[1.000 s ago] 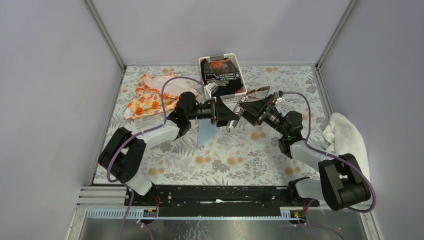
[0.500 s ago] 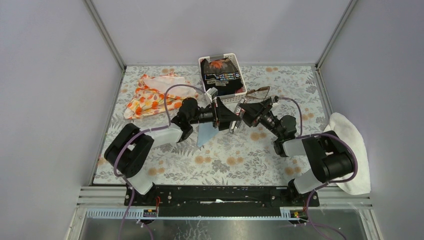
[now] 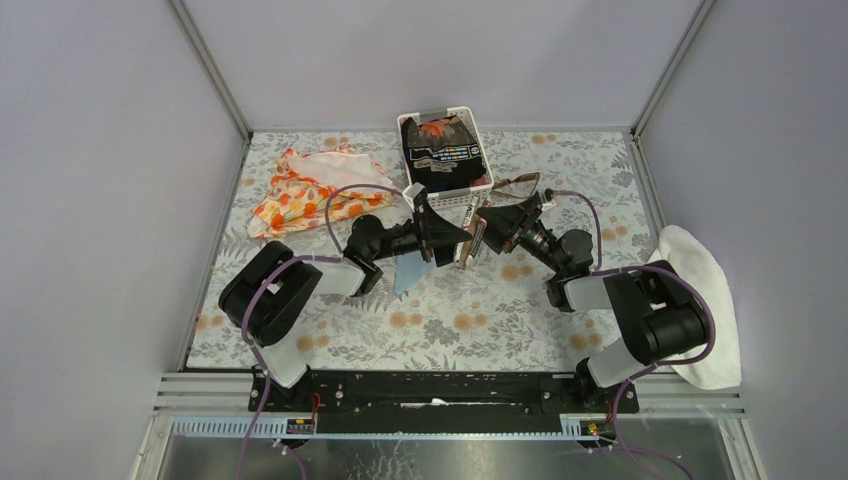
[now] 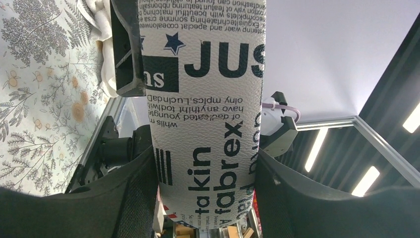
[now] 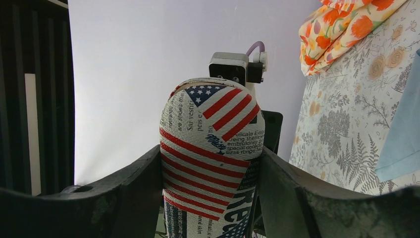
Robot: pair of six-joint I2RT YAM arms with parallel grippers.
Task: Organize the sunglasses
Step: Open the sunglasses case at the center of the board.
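Observation:
A white tube-shaped case (image 3: pixel 467 240) printed with lettering and a flag hangs over the table's middle, held from both sides. My left gripper (image 3: pixel 456 240) is shut on one end; its view shows the case (image 4: pixel 208 124) filling the gap between the left gripper (image 4: pixel 205 198) fingers. My right gripper (image 3: pixel 482 226) is shut on the other end, where the striped case (image 5: pixel 213 148) sits pressed between the right gripper (image 5: pixel 210 198) fingers. The sunglasses (image 3: pixel 516 185), thin brown frame, lie on the table just behind the right gripper, beside the basket.
A white basket (image 3: pixel 482 160) with dark items stands at the back centre. An orange floral cloth (image 3: pixel 300 190) lies back left. A light blue cloth (image 3: pixel 410 270) lies under the left wrist. A white towel (image 3: pixel 695 285) lies at the right edge.
My right gripper has closed on the case's end, and the right arm has folded in closer. The left arm has shifted slightly, still holding the case.

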